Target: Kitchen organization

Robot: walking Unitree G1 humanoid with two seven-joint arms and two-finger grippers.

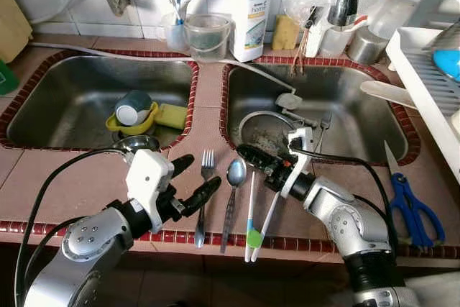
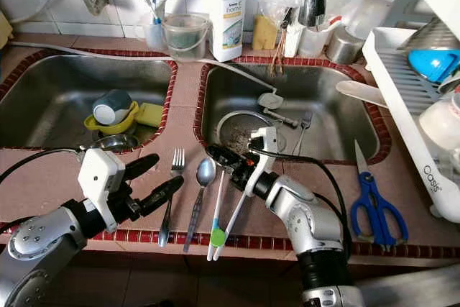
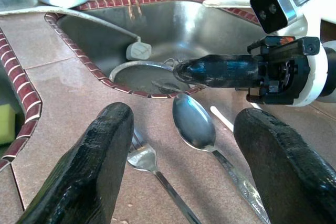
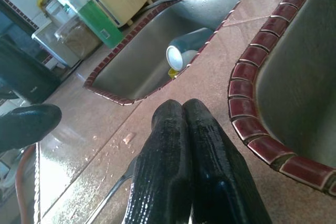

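Both pincers hover low over a tiled counter in front of a double steel sink [image 1: 86, 84]. Left gripper [image 1: 192, 179], fingers spread wide apart and empty, sits just beside the fork's handle. Right gripper [image 1: 248, 154], its two black fingers pressed together with nothing seen between them, hangs above the tops of the spoon and the chopsticks, near the sink's front rim.

On the counter strip between the arms lie four pieces side by side, handles toward the robot: a fork [image 1: 203, 199], a spoon [image 1: 232, 199], then two white chopsticks joined by a green clip near their lower ends. Blue scissors [image 1: 406, 203] lie well apart, toward the robot's right.

Judging by look, the cutlery is light, stiff metal, smooth and likely slippery on damp tile, lying flat with little edge to catch. Pinching across the narrow handle near its middle seems the surest hold. Plastic chopsticks would be lighter and slightly bendy.
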